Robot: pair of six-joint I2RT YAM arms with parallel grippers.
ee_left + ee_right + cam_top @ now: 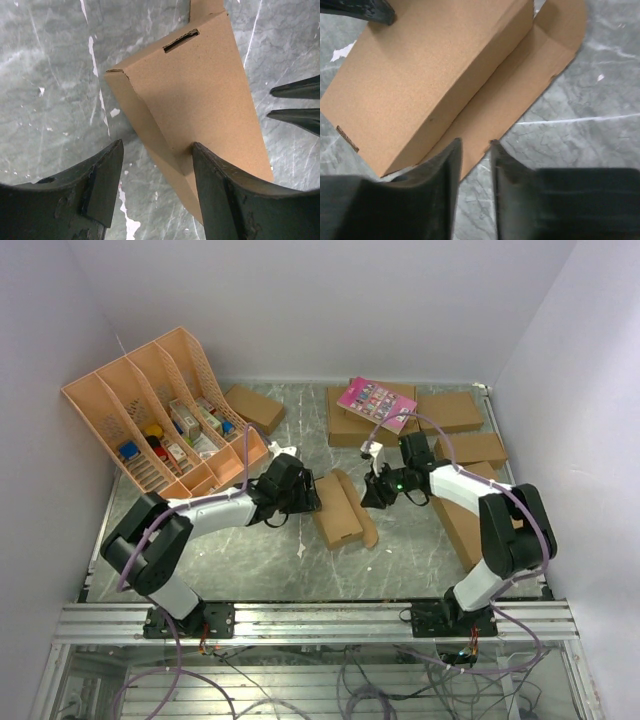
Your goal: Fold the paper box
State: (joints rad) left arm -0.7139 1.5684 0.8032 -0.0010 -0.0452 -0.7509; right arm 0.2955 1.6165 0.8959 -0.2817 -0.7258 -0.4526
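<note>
The paper box (338,520) lies mid-table as a brown, partly folded oblong with a slot near one end (181,40). A rounded flap (540,65) lies flat along its right side. My left gripper (313,502) stands open at the box's left end. In the left wrist view the left gripper (157,145) straddles a box corner, its right finger (220,190) against the cardboard and its left finger (100,180) apart over the table. My right gripper (370,498) hangs over the flap's edge. In the right wrist view the right gripper (475,141) shows a narrow gap, with flap edge and table showing through it.
An orange file rack (160,420) with small items stands at the back left. A small brown box (255,407) lies beside it. Flat brown boxes (450,412) and one bearing a pink card (375,403) fill the back right. A large flat box (465,525) lies under the right arm.
</note>
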